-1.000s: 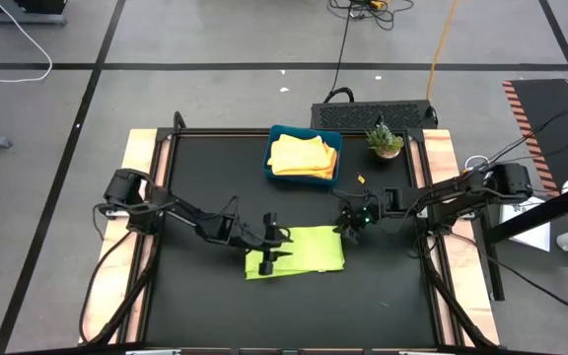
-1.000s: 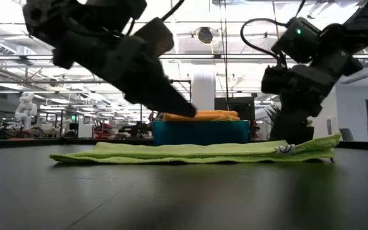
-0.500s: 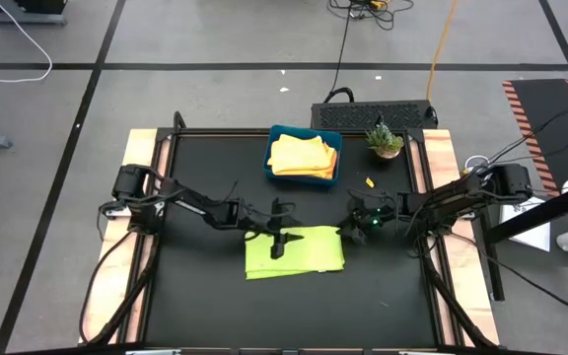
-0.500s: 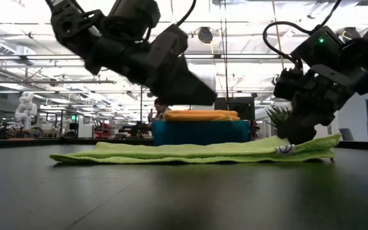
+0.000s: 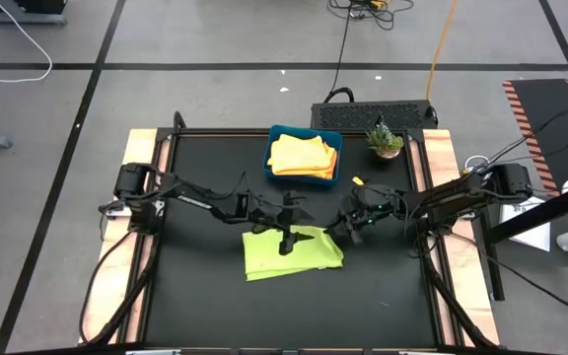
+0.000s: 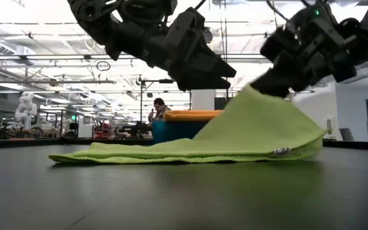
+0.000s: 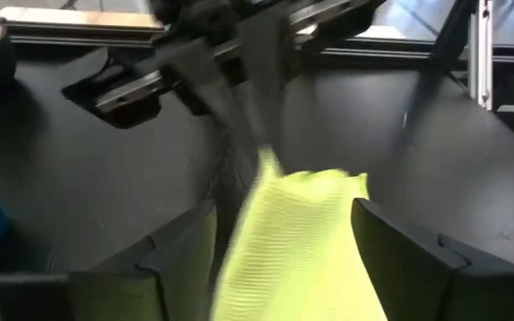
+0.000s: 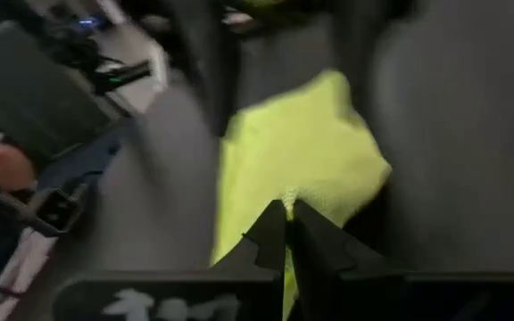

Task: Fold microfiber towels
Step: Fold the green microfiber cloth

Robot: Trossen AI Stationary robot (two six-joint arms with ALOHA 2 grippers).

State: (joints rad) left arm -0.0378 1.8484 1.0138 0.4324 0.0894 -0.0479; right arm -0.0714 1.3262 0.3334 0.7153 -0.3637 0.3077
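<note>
A blue tray (image 5: 304, 177) sits beside a small potted plant (image 5: 385, 140).

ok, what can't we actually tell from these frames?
- High view: left pincer covers part of the green towel.
- Low view: blue tray wall hides how many towels are stacked inside.
- Right wrist view: motion blur hides the right pincer grip on the towel edge.

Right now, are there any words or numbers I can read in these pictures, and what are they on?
None can be read for sure.
White marks on the right gripper body, seen in its wrist view: too blurred to read.
Small tag on the lime green towel, seen in the low view: too small to read.
</note>
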